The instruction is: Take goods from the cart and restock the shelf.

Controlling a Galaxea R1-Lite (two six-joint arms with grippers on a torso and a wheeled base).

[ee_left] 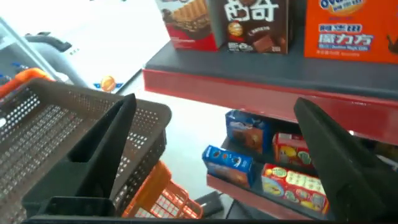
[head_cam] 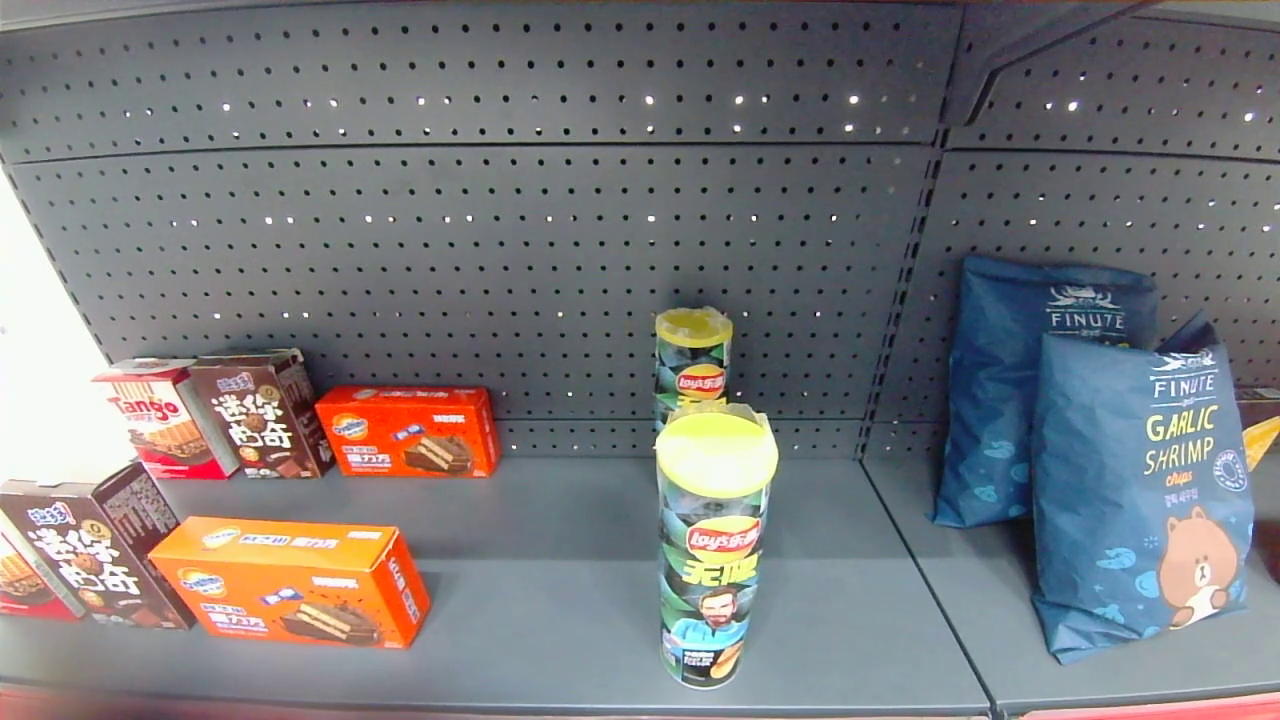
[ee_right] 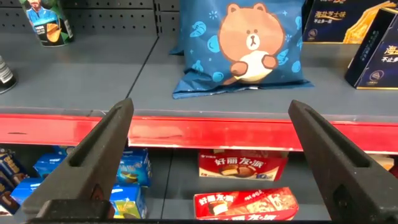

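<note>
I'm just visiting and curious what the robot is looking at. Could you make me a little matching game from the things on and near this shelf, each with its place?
Things
1. front chip can
2. bear bag
3. front orange box
4. brown basket

Places
A. lying flat at the left end of the shelf
B. standing upright mid-shelf, yellow lid on
C. off the shelf, out in the aisle
D. propped upright on the right-hand section

Pairs: 1-B, 2-D, 3-A, 4-C
</note>
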